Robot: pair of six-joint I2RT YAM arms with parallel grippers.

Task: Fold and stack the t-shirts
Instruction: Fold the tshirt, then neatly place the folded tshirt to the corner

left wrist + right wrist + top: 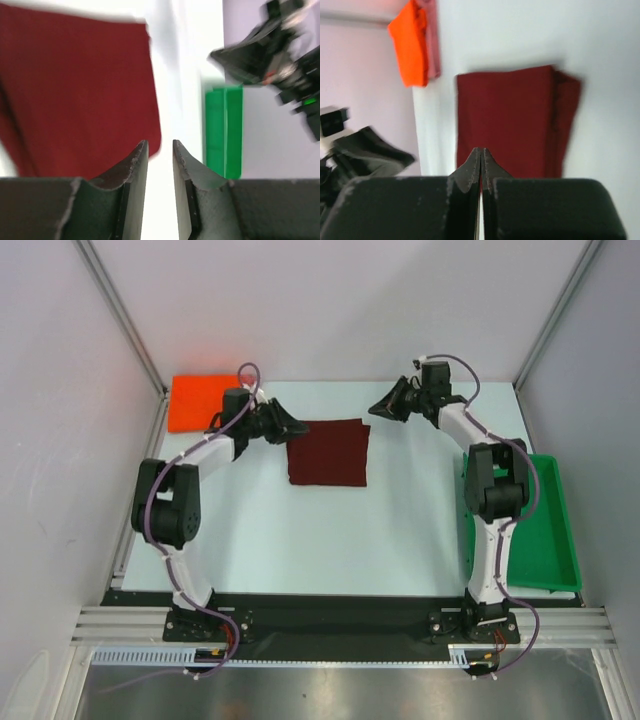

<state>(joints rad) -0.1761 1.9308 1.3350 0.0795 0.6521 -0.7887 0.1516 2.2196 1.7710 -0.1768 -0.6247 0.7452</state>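
A folded dark maroon t-shirt point(329, 452) lies flat on the table at the back middle; it also shows in the left wrist view point(75, 90) and the right wrist view point(512, 117). A folded orange-red t-shirt point(203, 400) lies at the back left corner, with a pinkish shirt point(434, 40) under it. My left gripper point(296, 428) hovers just left of the maroon shirt, slightly open and empty point(160, 150). My right gripper point(378, 410) hovers just right of the maroon shirt's far corner, shut and empty point(481, 155).
A green plastic tray point(545, 530) stands at the right edge of the table, beside the right arm; it also shows in the left wrist view point(223, 130). White walls and metal frame posts close in the back and sides.
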